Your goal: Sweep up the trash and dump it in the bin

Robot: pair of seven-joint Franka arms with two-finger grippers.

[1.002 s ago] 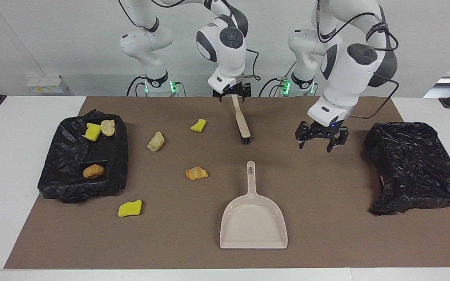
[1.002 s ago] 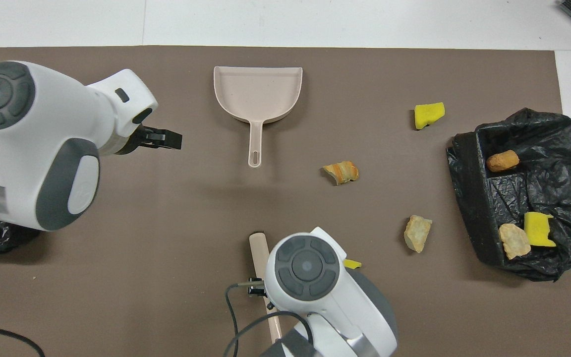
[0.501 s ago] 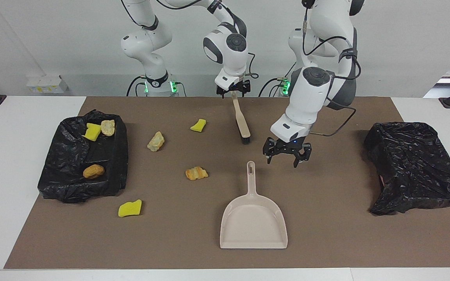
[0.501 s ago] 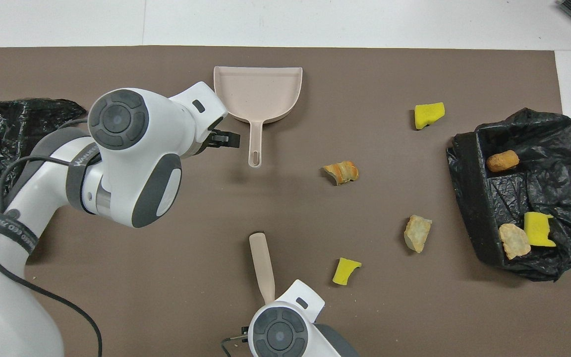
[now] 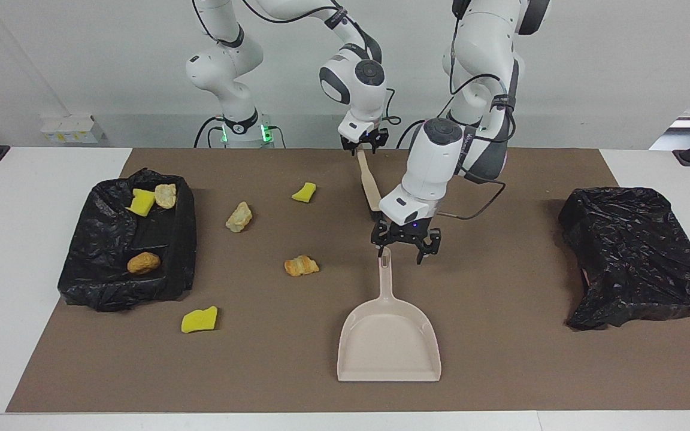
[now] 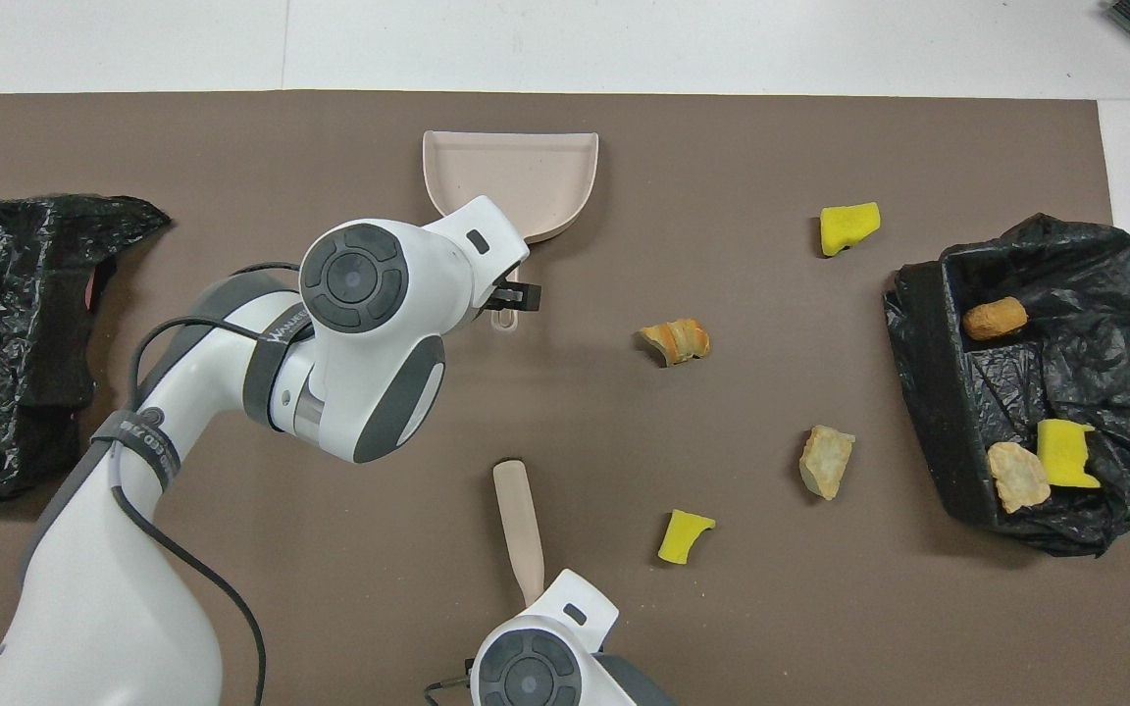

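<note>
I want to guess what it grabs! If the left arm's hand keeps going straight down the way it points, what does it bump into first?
Probably the dustpan. The left hand points down with open fingers over the tip of its handle, so the handle comes first, though the height of the hand above it is hard to judge.

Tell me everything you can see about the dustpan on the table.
The dustpan is beige, looks like smooth plastic, and lies flat on the brown mat, empty. It has a wide scoop with raised side walls and a slim handle with a hanging slot at its end. The handle points toward the robots, the open mouth away from them. The left end effector, open, is over the handle's tip; whether it touches cannot be told. The nearest trash, an orange bread lump, lies apart from it.
</note>
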